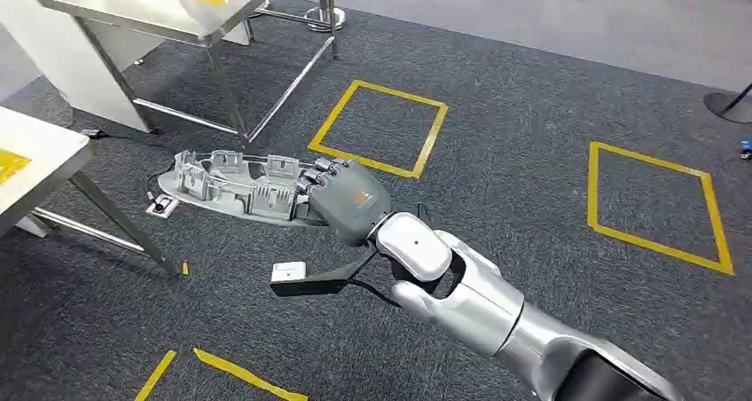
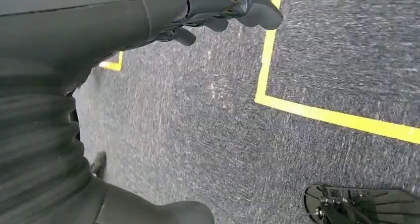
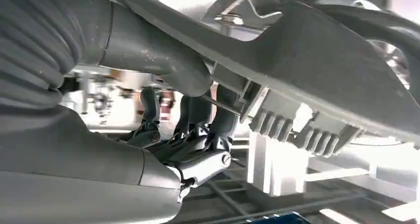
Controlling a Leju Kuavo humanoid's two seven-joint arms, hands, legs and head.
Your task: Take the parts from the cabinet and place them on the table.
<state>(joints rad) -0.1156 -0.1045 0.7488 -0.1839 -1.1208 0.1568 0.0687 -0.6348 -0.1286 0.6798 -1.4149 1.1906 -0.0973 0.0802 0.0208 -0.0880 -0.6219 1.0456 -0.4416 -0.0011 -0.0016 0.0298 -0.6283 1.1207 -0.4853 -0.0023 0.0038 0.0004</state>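
Carry step: my right hand (image 1: 348,201) grips the long grey ribbed plastic part (image 1: 232,185) by its near end, held out over the carpet; next I need to reach the steel-legged table (image 1: 168,15) and lower it flat.

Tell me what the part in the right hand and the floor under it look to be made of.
The part, gripped by the right hand: likely cast metal or moulded plastic, matte pale grey, with ribs, fins and raised walls on a flat plate; the pictures cannot settle which. The floor: dark grey carpet, judging by its speckled, fibrous texture, marked with glossy yellow tape squares.
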